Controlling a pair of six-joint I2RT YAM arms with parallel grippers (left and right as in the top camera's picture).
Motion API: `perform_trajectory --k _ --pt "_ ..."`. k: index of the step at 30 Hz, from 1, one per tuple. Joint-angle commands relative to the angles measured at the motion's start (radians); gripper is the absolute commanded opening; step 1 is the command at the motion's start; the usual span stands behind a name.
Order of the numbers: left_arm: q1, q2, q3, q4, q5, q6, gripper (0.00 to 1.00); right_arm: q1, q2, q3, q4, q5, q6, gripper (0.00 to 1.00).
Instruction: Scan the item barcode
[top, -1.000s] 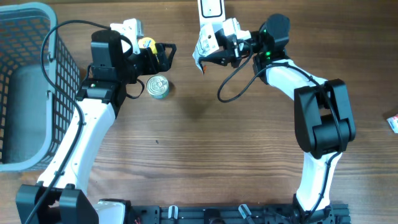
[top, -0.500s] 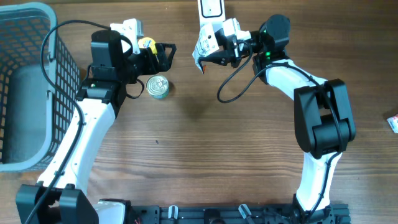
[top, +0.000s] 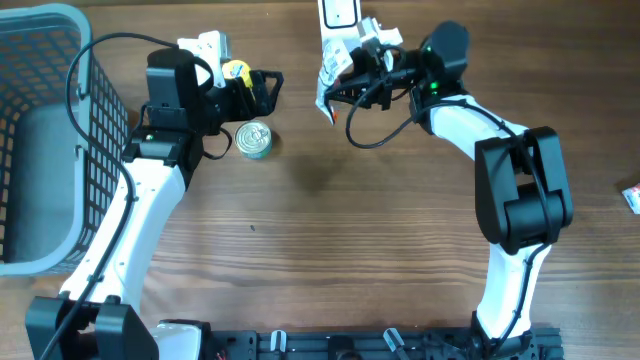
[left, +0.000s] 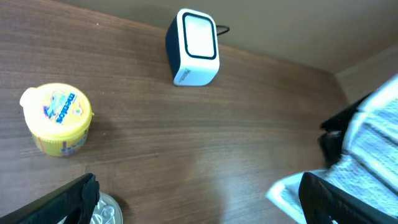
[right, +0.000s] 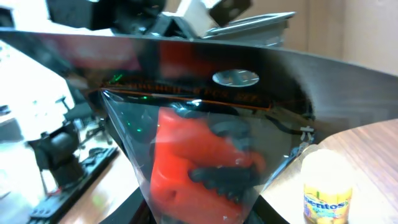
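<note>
Right pincer (top: 350, 80) is clenched on the packet (top: 326, 72), held over the table just short of the scanner (top: 338, 12). Packet's long axis points roughly at the scanner. Right arm is nearer. Left pincer (top: 262, 90) is released, near the can (top: 253, 139).

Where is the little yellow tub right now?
In the overhead view the yellow tub stands near the table's far edge on the robot's left side, just beyond the silver can and left of the white scanner.
</note>
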Motion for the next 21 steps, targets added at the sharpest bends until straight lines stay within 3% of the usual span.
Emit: perform_trajectory --k 1,3,9,21 --pt "0.002 -0.026 -0.001 -0.016 -0.013 0.021 1.00 0.003 0.009 0.001 0.162 -0.048 0.244 0.08" --pt "0.002 -0.026 -0.001 -0.015 -0.013 0.021 1.00 0.003 0.009 0.001 0.241 -0.030 0.241 0.06" --pt "0.002 -0.026 -0.001 -0.031 -0.013 0.021 1.00 -0.002 0.009 0.003 0.330 -0.060 -0.077 0.05" --pt "0.002 -0.026 -0.001 -0.035 -0.066 0.025 1.00 0.000 0.009 0.032 0.324 0.090 -0.243 0.04"
